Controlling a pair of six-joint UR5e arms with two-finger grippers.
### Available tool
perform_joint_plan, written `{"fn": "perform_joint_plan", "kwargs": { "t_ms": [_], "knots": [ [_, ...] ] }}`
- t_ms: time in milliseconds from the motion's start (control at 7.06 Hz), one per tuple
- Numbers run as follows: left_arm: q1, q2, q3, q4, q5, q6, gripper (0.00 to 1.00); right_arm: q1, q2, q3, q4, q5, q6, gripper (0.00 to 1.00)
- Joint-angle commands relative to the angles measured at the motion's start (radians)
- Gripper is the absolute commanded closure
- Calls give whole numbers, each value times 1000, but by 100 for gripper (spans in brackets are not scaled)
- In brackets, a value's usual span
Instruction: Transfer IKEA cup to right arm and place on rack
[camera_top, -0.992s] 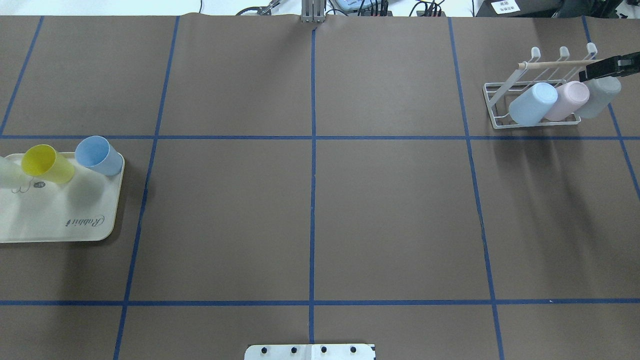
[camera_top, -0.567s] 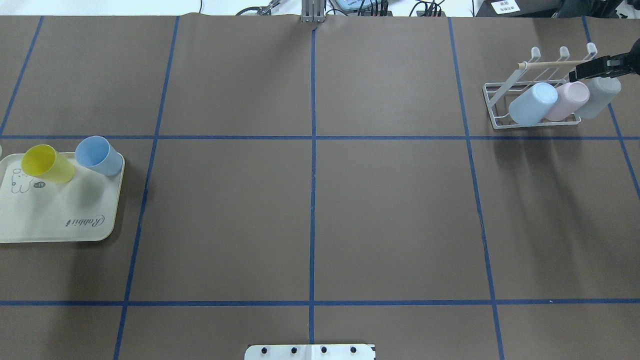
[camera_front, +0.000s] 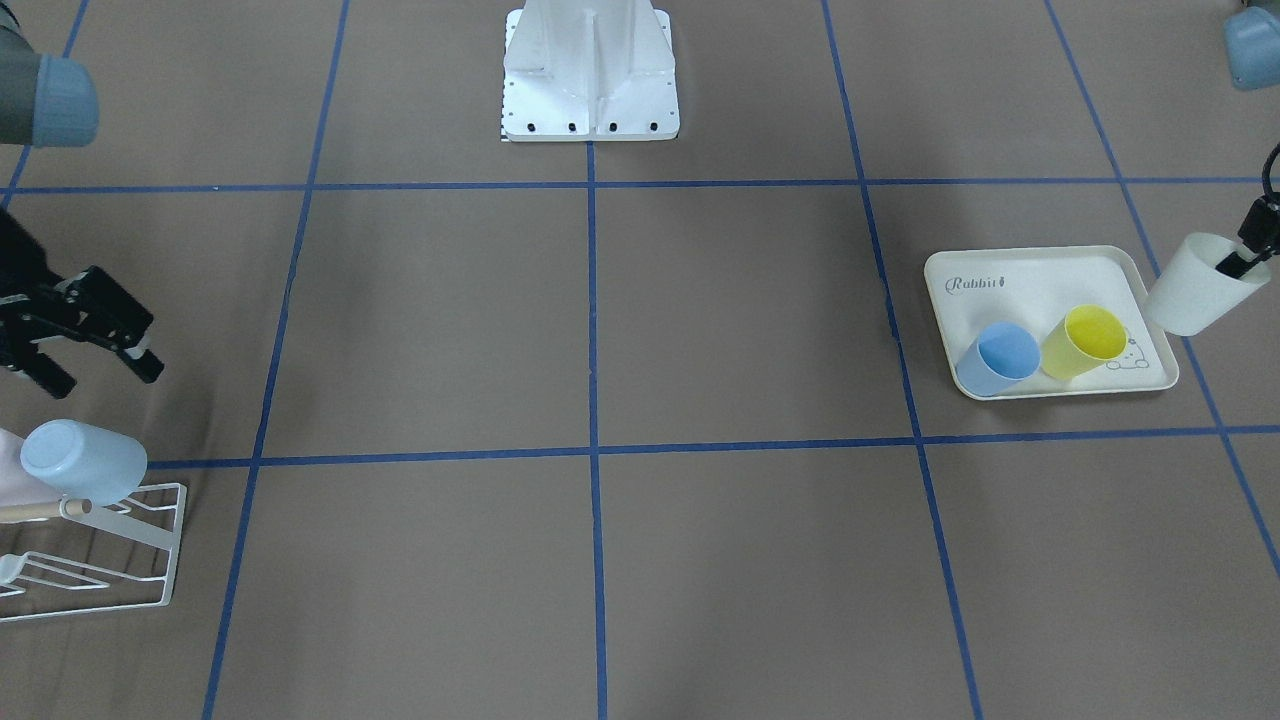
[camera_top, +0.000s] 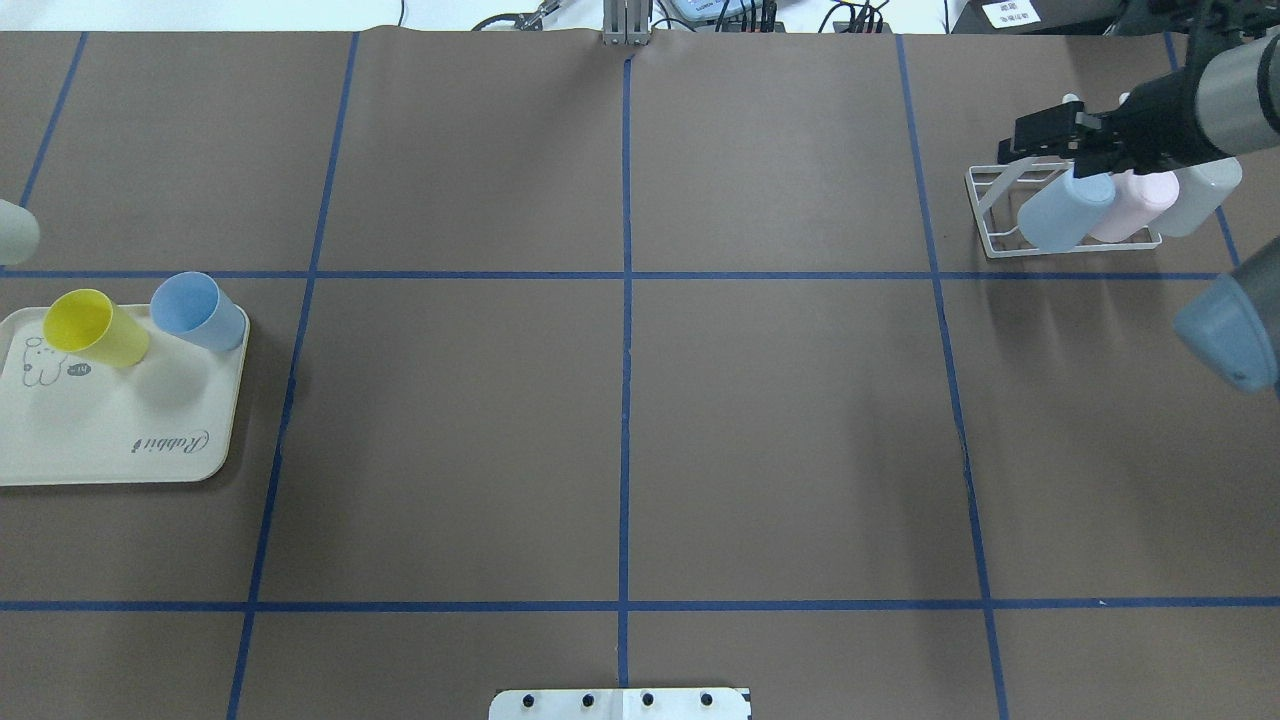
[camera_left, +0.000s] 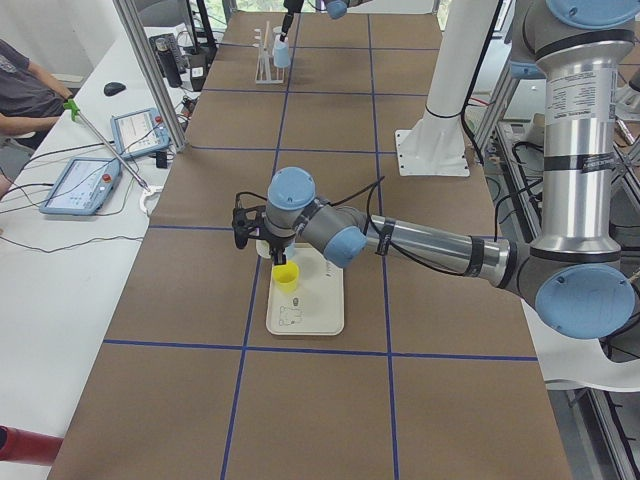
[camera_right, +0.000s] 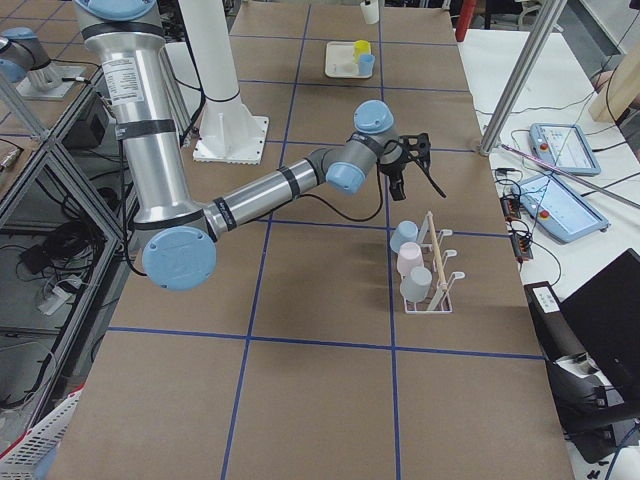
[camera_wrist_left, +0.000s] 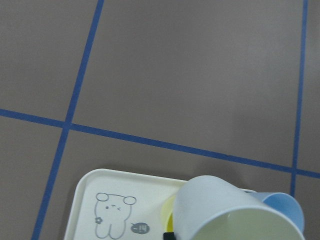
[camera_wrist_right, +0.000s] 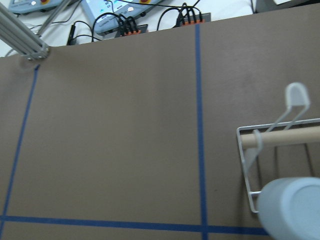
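The IKEA cup (camera_front: 1195, 288), pale white, hangs tilted just off the tray's outer side. My left gripper (camera_front: 1240, 262) is shut on its rim, one finger inside. The left wrist view shows the cup (camera_wrist_left: 225, 212) close up over the tray; the overhead shows only its edge (camera_top: 14, 232). The right arm's black gripper (camera_top: 1040, 132) hovers open above the white wire rack (camera_top: 985, 215), near its left end. From the front its two fingers (camera_front: 145, 365) stand spread apart, above the rack (camera_front: 160, 560). Three cups lie on the rack: light blue (camera_top: 1065, 208), pink (camera_top: 1135, 205) and grey-white (camera_top: 1200, 195).
The cream rabbit-print tray (camera_top: 120, 440) carries a yellow cup (camera_top: 95, 328) and a blue cup (camera_top: 198, 312). The robot's white base (camera_front: 590, 80) stands at mid-table. Blue tape lines cross the brown table. A right-arm joint (camera_top: 1235, 325) overhangs the right side.
The pale cup has left the tray and moved up along the overhead view's left edge. The right gripper has travelled left from the view's right edge over the rack.
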Motion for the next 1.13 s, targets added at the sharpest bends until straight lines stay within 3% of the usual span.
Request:
{"fn": "perform_joint_plan", "kwargs": {
  "t_ms": [0, 142, 567, 992],
  "knots": [
    [63, -80, -46, -60, -137, -118, 100, -124, 85, 83, 14, -8, 212, 2],
    [127, -102, -42, -138, -179, -166, 100, -187, 119, 85, 103, -11, 298, 2],
    [314, -323, -16, -344, -177, -527, 100, -339, 119, 62, 603, -55, 506, 2],
    [373, -414, 15, -653, -135, -996, 100, -482, 123, 61, 851, -237, 602, 2]
  ]
}}
